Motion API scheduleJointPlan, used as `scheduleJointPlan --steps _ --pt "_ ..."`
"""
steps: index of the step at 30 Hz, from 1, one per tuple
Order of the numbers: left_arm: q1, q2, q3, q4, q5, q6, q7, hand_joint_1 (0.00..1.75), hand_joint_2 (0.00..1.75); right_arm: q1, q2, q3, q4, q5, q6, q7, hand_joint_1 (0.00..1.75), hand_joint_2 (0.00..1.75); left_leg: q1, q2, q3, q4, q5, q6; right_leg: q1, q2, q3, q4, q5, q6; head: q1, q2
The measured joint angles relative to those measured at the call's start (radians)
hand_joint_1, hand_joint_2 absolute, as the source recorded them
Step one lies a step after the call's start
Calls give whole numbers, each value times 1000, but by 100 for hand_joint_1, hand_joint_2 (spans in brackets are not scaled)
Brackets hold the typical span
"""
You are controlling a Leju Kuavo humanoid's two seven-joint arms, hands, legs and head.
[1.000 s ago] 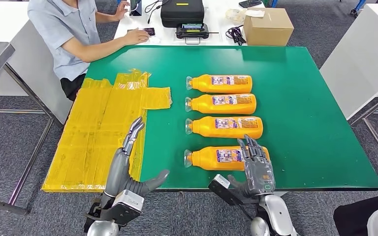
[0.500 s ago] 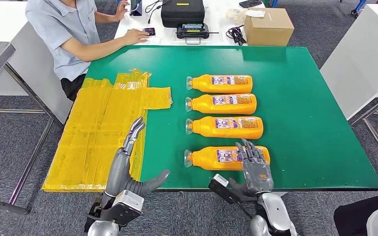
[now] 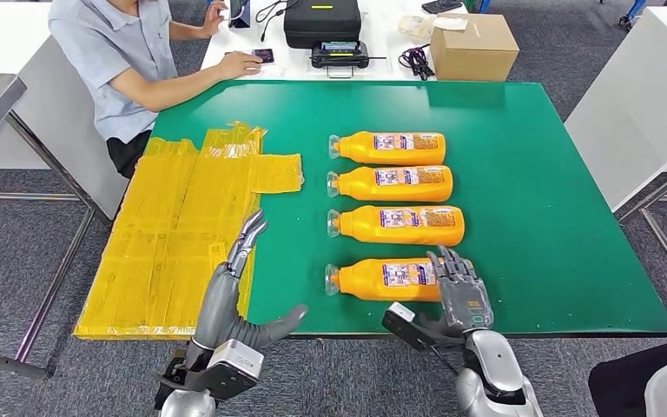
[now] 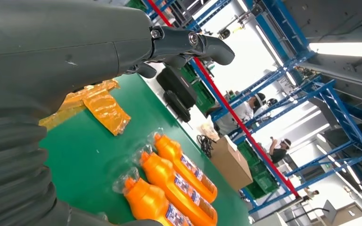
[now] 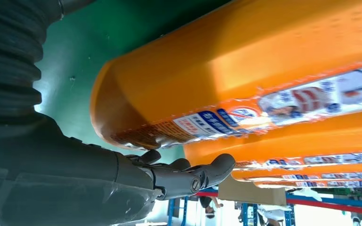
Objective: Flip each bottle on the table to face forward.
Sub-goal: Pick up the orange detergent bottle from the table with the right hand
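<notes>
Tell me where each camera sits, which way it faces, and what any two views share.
Head view: high on the body, looking down at the green table; left hand and right hand rise from below.
Left wrist view: behind the left hand, facing across the table.
Right wrist view: behind the right hand, tight on the nearest orange bottle.
Shared by all: the bottle row.

Four orange bottles (image 3: 386,213) lie on their sides in a column on the green table (image 3: 530,191), caps pointing left.
</notes>
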Motion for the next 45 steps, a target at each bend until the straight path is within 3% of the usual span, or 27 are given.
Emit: scheduleJointPlan --steps 14,18,40,45 --pt "-1 0 -1 5 0 0 -2 0 175 -41 -29 -9 61 -14 10 8 0 175 0 0 1 0 0 0 0 0 1 0 0 0 0 0" --pt "-1 0 -1 6 1 -1 -4 0 175 -55 -30 -20 85 -32 13 -2 175 175 0 0 2 0 0 0 0 0 2 0 0 0 0 0" --pt "-9 2 -7 28 17 -12 -12 0 175 -90 -64 -26 153 -111 25 -58 175 175 0 0 6 0 0 0 0 0 5 -1 0 0 0 0" --pt "-9 2 -5 31 91 -27 19 0 175 -72 -49 -46 133 -236 36 -128 175 175 0 0 6 0 0 0 0 0 5 -1 0 0 0 0"
